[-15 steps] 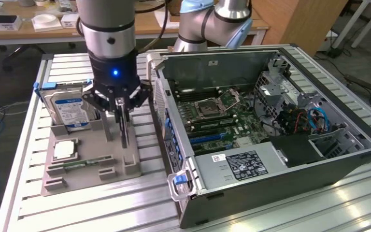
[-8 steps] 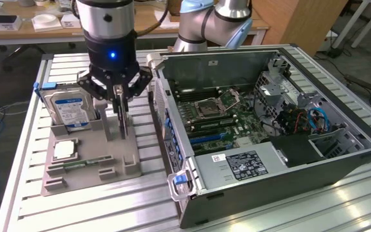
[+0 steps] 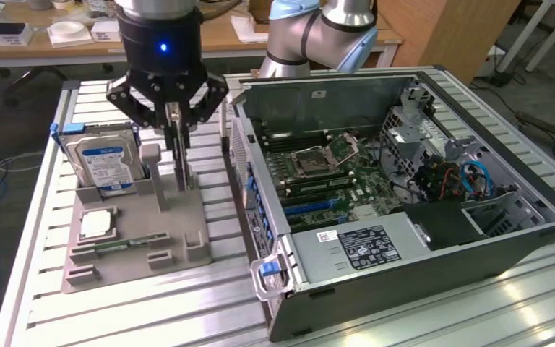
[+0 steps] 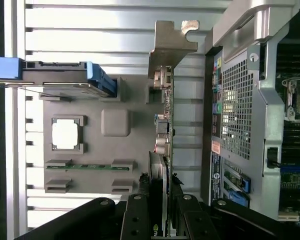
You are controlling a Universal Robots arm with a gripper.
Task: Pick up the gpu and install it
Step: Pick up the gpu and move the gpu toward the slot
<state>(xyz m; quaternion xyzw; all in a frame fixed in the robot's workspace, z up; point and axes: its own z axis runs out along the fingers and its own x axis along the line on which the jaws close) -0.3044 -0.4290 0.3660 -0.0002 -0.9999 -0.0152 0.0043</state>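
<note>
The gpu (image 3: pixel 180 168) hangs on edge above the grey holder tray (image 3: pixel 167 220), left of the open computer case (image 3: pixel 509 238) in the exterior view. I see it edge-on, with its silver end bracket (image 4: pixel 171 41) at the far end and its dark board (image 4: pixel 168 125) running back to the fingers. My gripper (image 3: pixel 175 141) hangs straight over it, and its black fingers (image 4: pixel 138 216) press on both faces of the card, so the gripper (image 4: pixel 163 220) is shut on the gpu. The card's lower edge is clear of the tray.
The tray holds a hard drive (image 3: pixel 109 160) with blue rails, a processor chip (image 3: pixel 97 224) and a memory stick (image 3: pixel 123 244). The case lies open, showing the motherboard (image 3: pixel 331 173) with blue slots (image 3: pixel 308 206). A slatted aluminium table (image 3: pixel 142 318) lies underneath.
</note>
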